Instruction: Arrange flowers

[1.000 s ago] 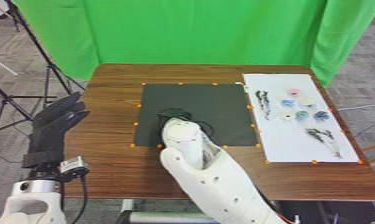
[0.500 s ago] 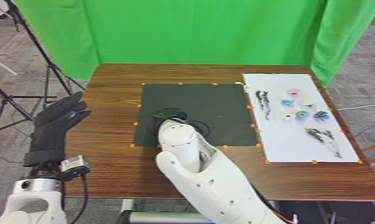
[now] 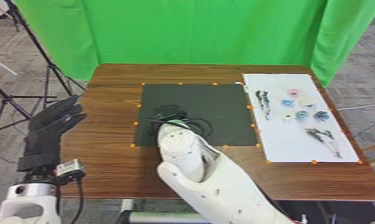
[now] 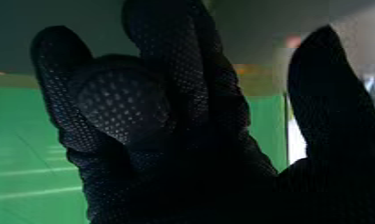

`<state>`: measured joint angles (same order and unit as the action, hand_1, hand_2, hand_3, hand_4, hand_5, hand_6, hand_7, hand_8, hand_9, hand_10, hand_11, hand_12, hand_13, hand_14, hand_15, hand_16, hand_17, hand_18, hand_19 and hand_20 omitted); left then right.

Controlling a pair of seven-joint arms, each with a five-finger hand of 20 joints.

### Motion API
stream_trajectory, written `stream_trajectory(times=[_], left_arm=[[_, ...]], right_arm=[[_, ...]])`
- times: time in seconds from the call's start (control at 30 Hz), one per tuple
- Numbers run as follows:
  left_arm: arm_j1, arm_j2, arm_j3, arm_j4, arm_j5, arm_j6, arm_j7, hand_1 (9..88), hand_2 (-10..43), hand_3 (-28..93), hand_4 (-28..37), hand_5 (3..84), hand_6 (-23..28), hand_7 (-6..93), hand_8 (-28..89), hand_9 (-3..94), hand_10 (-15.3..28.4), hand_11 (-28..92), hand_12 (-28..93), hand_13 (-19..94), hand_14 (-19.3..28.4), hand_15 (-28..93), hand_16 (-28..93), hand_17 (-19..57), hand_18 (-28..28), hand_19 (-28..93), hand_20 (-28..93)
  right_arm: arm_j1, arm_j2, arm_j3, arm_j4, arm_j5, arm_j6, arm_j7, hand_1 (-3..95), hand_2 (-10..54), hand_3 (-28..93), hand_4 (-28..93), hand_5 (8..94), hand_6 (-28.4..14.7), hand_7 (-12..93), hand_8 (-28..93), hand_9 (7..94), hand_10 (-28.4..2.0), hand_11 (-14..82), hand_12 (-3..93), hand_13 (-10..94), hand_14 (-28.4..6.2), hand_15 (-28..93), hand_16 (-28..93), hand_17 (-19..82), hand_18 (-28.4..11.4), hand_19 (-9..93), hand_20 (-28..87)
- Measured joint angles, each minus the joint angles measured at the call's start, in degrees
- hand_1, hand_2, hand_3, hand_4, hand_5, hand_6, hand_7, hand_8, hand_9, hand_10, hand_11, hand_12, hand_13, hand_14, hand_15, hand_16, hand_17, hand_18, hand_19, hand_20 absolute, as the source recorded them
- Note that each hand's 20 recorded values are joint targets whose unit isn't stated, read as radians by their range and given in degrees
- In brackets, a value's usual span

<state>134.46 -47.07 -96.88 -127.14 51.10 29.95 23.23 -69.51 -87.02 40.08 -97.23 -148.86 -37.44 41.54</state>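
Note:
In the head view, my right hand (image 3: 170, 112) is low over the left part of the black mat (image 3: 210, 100), its fingers partly hidden by glove and arm. Its glove (image 4: 192, 145) in the right wrist view has mostly straight fingers, one bent, the thumb apart and nothing held. My left hand (image 3: 52, 122) stands open at the table's left edge. On the white sheet (image 3: 286, 145) at the right lie a thin dark sprig (image 3: 263, 102), a pale-stemmed green sprig (image 3: 324, 140), a pink flower (image 3: 294, 92), a blue-grey flower (image 3: 321, 115) and several other small blooms.
Small orange markers line the mat and sheet. The brown table (image 3: 112, 165) extends around both, with a green curtain (image 3: 201, 30) behind its far edge. A black tripod stands on the floor at the left, and black cables loop beside my right wrist.
My right hand has shifted slightly left and forward over the mat. My left arm has drifted a little to the left. The flowers and sprigs have stayed where they were.

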Motion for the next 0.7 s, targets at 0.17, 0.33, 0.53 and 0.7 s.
stream_trajectory(times=[0.17, 0.33, 0.53, 0.7], left_arm=[[2.82, 0.09, -1.33, -1.08, -0.72, 1.28, 0.98, 26.0, 6.1, 84, -18.8, 38.3, 8.5, 16.8, -12, 32.4, 18.7, 37, 6, 22, 25.5, 63, -18, -9.9, 20.9, 58, 2], [6.58, 0.15, -2.74, -1.92, -2.08, 3.17, 3.71, 26.0, 6.1, 84, -19.0, 38.1, 8.6, 16.7, -12, 32.3, 18.8, 37, 5, 22, 25.7, 63, -18, -9.9, 20.9, 58, 3], [10.82, 0.06, -4.43, -2.73, -3.50, 4.89, 6.09, 25.5, 5.9, 83, -19.6, 38.0, 8.7, 16.5, -11, 32.3, 18.8, 37, 5, 22, 25.8, 63, -17, -9.9, 21.0, 58, 3], [12.93, -0.01, -4.92, -3.02, -4.40, 5.94, 7.42, 25.3, 5.9, 83, -20.0, 37.9, 8.8, 16.2, -11, 32.2, 18.9, 37, 6, 22, 25.8, 63, -17, -9.9, 21.1, 58, 3]], right_arm=[[-1.23, 0.17, 1.86, -5.31, -1.94, 0.55, -6.62, 17.5, 10.2, 66, -18, 80.1, -13.2, 17, -5, 85.4, -21.4, 31.5, 21.3, 85, -12.0, 62, 22, 49, -23.9, 88, -28], [0.84, 2.57, 0.40, -8.85, 1.35, 2.13, -6.47, 17.3, 11.6, 66, -18, 79.2, -13.3, 17, -5, 83.7, -22.0, 31.0, 21.1, 84, -12.7, 62, 22, 48, -24.3, 89, -28], [4.29, 9.75, 1.20, -14.76, 12.83, 5.43, -2.86, 20.2, 11.0, 69, -17, 69.6, -13.6, 17, -6, 73.9, -23.9, 32.5, 20.9, 75, -14.8, 65, 20, 46, -24.6, 90, -28], [3.86, 17.48, 6.55, -18.94, 15.50, 10.28, -2.94, 22.0, 9.4, 70, -17, 65.5, -14.1, 17, -6, 69.5, -24.0, 34.8, 21.0, 73, -14.5, 68, 19, 46, -23.7, 91, -27]])
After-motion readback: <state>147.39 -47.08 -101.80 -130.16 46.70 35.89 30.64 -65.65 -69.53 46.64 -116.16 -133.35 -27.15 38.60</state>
